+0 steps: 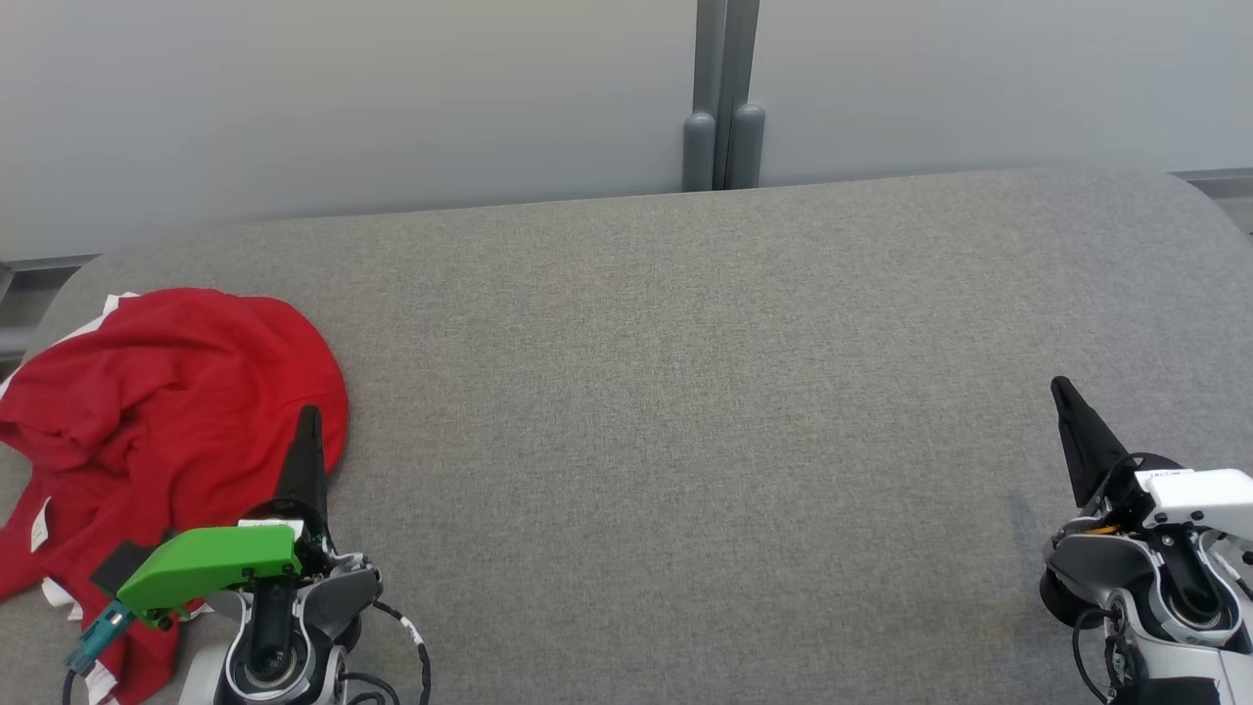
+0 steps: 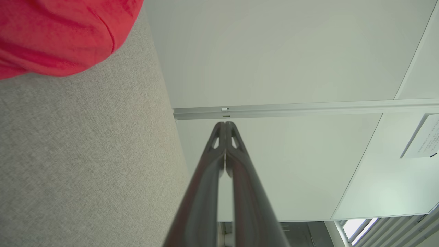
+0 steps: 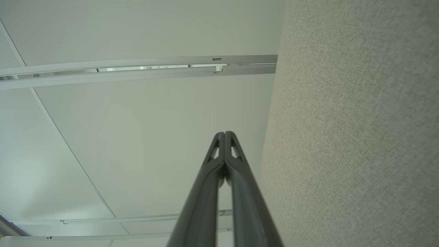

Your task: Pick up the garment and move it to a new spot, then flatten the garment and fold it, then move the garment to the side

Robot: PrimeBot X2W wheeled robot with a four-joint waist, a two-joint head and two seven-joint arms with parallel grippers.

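Observation:
A crumpled red garment [image 1: 166, 411] with white trim lies in a heap at the left end of the grey fabric table [image 1: 685, 392]. My left gripper [image 1: 309, 416] is shut, and in the head view its tip overlaps the heap's right edge; nothing is between its fingers. In the left wrist view the shut left gripper [image 2: 225, 124] points past the table edge at the wall, with the red garment [image 2: 58, 34] at the upper left. My right gripper [image 1: 1059, 387] is shut and empty at the lower right, far from the garment, and its tip [image 3: 224, 133] also points toward the wall.
A pale partition wall [image 1: 392, 98] with a grey post [image 1: 722, 98] stands behind the table. The table's back edge curves down at both ends. A green housing [image 1: 210, 568] sits on my left wrist.

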